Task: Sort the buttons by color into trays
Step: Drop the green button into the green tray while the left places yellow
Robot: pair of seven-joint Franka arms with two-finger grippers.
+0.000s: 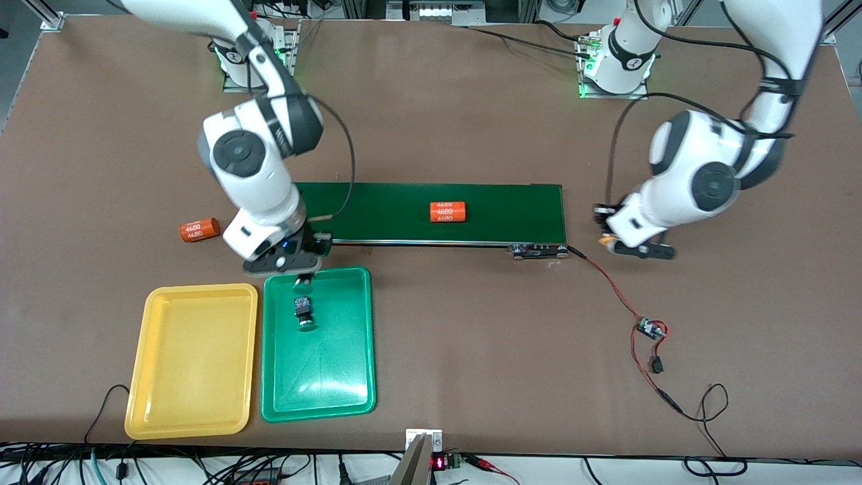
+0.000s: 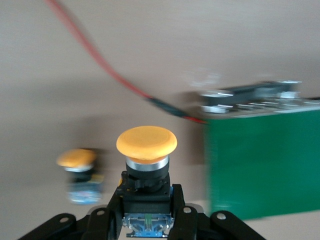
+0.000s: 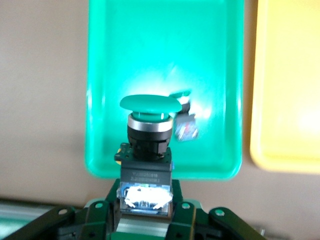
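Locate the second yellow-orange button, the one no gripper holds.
The loose yellow-orange button shows only in the left wrist view, lying on its side on the bare table beside the held yellow-orange button, clear of the conveyor belt.

The green tray (image 1: 316, 397) and the yellow tray (image 1: 192, 411) lie side by side on the tabletop (image 1: 471, 350), nearer the front camera than the belt, toward the right arm's end, the yellow one closer to that end; the yellow tray holds nothing; one green-capped button (image 1: 304, 312) lies tipped on its side in the green tray; a second green-capped button (image 3: 148, 145) is gripped by its boxy body in the right hand (image 3: 145, 220), cap outward, over the green tray's edge; a yellow-orange-capped button (image 2: 146, 170) is gripped the same way in the left hand (image 2: 147, 225); another yellow-orange button (image 2: 80, 172) lies on its side on the tabletop just beside it.
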